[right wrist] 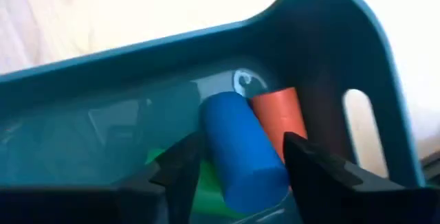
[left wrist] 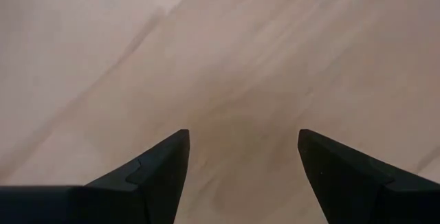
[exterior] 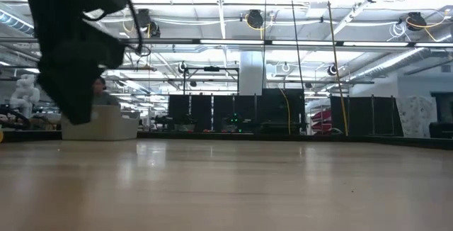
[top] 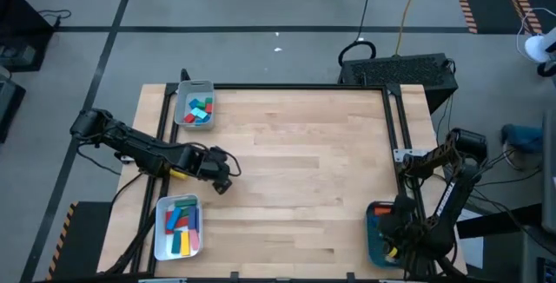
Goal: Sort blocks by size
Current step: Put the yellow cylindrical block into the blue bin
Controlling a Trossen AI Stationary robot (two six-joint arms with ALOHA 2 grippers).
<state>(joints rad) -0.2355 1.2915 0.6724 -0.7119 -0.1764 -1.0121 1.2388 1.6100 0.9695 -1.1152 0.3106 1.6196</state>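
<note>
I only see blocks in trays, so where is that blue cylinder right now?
The blue cylinder lies inside the teal tray at the table's near right corner, beside an orange block, between the right gripper's fingers.

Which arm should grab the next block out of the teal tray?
Right, probably. The right gripper is already down in the teal tray, fingers either side of a blue cylinder. The left gripper hangs open over bare table.

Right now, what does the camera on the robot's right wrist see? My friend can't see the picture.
A blue cylinder block sits between the right arm's two dark fingers, inside a teal tray. An orange block lies right beside it, and a bit of green block peeks out underneath. Pale wooden table shows beyond the tray.
</note>
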